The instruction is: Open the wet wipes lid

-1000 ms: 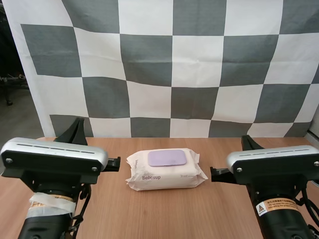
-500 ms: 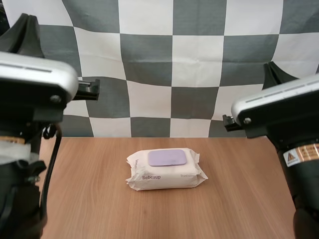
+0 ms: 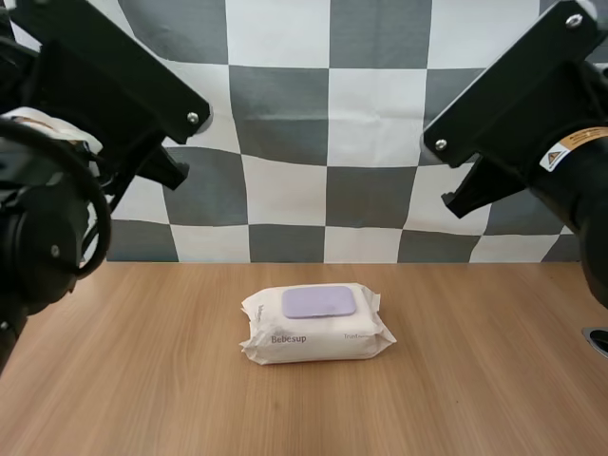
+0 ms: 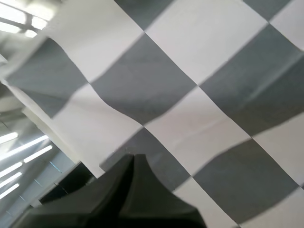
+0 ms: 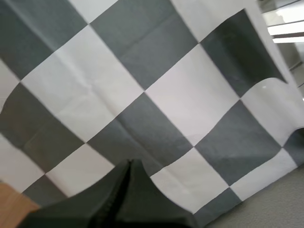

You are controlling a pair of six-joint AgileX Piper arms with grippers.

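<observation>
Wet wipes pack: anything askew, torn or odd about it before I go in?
Nothing stands out. The wet wipes pack lies flat on the table, its purple lid facing up and closed flush, the wrapper only creased. The left gripper and right gripper are both shut, holding nothing.

"Bebesup" on the wipes pack (image 3: 316, 325)

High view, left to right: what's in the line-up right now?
left arm → wet wipes pack, purple lid flat on top → right arm
</observation>
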